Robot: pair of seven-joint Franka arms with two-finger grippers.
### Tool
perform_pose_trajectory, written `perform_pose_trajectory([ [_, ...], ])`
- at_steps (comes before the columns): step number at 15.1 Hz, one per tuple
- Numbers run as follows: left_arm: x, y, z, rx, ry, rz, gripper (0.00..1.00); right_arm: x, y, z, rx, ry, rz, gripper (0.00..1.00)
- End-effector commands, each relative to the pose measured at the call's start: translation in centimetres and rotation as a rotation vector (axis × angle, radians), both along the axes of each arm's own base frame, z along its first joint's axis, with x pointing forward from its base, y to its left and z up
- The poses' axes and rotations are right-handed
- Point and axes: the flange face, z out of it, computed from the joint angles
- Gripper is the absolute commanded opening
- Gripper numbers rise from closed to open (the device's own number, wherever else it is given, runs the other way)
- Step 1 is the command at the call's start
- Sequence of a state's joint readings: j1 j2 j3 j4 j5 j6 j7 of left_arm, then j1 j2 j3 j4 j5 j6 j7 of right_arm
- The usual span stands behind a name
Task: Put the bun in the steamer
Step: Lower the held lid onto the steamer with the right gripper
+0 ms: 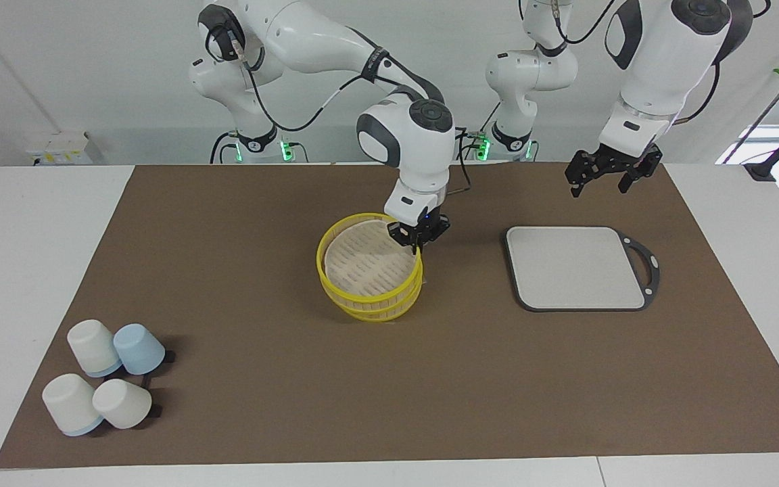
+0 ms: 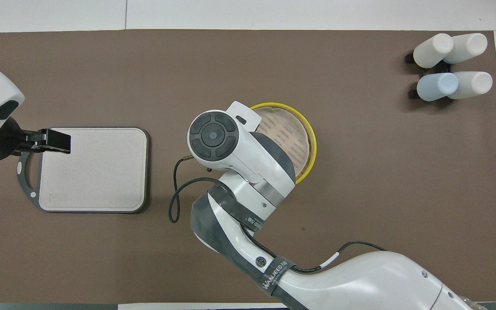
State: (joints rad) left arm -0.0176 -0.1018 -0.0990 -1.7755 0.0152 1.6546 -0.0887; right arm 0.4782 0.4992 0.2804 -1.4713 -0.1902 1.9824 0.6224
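Note:
The steamer (image 1: 362,297) is a round bamboo basket with yellow rims and a slatted floor, at the middle of the brown mat. It looks tilted, with the robots' side raised. It also shows in the overhead view (image 2: 309,142), partly under the right arm. My right gripper (image 1: 418,238) is shut on the steamer's rim at the side nearer to the grey board. My left gripper (image 1: 602,181) is open and empty, up in the air over the mat beside the grey board; in the overhead view it (image 2: 54,141) covers the board's handle edge. No bun is in view.
A flat grey board (image 1: 575,267) with a black handle lies toward the left arm's end of the table. Several cups (image 1: 102,382), white and pale blue, stand upside down on a black rack at the right arm's end, farther from the robots.

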Motion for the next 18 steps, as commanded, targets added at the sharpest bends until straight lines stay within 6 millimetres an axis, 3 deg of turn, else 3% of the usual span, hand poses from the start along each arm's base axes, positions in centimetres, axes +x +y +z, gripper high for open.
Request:
perform_pose_trajectory([
  [1,-0.7,1.9,0.5,-0.065,0.022,0.018,1.0,-0.6,0.0,0.2,-0.003,-0.015,-0.018,0.0],
  [13,-0.7,1.1,1.7,-0.067,0.035,0.003,1.0,-2.1,1.0,-1.1,0.026,-0.037,-0.037,0.01],
  [16,-0.9,1.1,2.1,-0.068,0.027,0.003,1.0,-2.2,0.8,-1.0,0.018,-0.034,-0.038,0.58],
  [18,-0.9,1.2,2.0,-0.069,0.027,0.004,1.0,-2.2,0.8,-0.9,0.017,-0.033,-0.044,0.79],
])
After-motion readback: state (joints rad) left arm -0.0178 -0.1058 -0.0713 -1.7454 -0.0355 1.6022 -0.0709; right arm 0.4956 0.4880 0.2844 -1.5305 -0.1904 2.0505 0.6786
